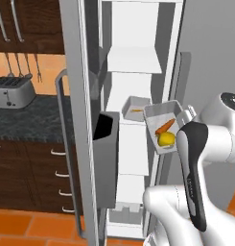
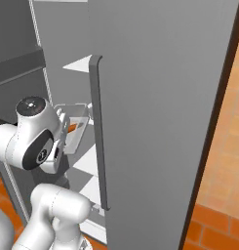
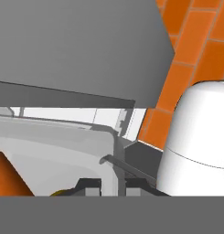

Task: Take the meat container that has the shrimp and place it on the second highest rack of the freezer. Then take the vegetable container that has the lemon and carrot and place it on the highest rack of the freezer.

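Note:
The vegetable container (image 1: 158,114) is a grey tray tipped toward the camera, with the carrot (image 1: 165,127) and the lemon (image 1: 167,139) inside. It hangs in front of the open freezer (image 1: 131,86), at the right edge of the white interior. My gripper (image 1: 185,116) is shut on its right rim. In the hand view the fingertips (image 3: 88,186) pinch the tray wall (image 3: 63,151). The meat container (image 1: 136,104) with the shrimp (image 1: 136,111) rests on the second highest rack (image 1: 133,121). Above it the highest rack (image 1: 133,60) is bare. In the right base view, the tray (image 2: 78,116) sits beside my wrist.
The freezer's left door (image 1: 76,96) stands open with a long handle (image 1: 65,144) and a dark door bin (image 1: 107,158). The closed right door (image 2: 165,122) with its bar handle (image 2: 97,132) is close beside the arm. A toaster (image 1: 11,91) stands on the dark counter at left.

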Controlling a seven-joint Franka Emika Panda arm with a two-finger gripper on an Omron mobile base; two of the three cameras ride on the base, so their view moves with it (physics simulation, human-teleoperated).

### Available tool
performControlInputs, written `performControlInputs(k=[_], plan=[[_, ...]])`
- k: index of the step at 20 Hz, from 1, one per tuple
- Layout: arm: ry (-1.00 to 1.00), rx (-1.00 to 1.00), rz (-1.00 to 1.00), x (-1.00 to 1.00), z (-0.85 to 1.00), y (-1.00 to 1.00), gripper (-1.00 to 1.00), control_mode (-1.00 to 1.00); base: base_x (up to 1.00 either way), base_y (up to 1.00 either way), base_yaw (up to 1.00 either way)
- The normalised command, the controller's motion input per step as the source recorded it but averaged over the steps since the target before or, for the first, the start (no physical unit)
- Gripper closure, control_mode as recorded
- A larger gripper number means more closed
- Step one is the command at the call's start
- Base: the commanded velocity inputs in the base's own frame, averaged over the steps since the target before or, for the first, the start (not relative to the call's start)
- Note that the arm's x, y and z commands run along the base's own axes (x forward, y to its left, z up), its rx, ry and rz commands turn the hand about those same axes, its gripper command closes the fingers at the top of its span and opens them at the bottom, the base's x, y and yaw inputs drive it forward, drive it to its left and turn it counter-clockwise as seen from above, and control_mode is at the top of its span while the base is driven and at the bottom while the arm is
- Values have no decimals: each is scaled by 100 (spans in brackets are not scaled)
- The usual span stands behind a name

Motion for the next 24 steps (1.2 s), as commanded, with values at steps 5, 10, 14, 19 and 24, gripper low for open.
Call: performControlInputs(k=[5, 10, 14, 19, 24], plan=[[0, 0, 0, 0, 0, 0, 100, 100, 9, 5, 7], [0, 0, 0, 0, 0, 0, 100, 100, 24, 10, 0], [0, 0, 0, 0, 0, 0, 100, 100, 24, 26, -2], [0, 0, 0, 0, 0, 0, 100, 100, 24, 20, -12], [0, 0, 0, 0, 0, 0, 100, 100, 18, 28, -13]])
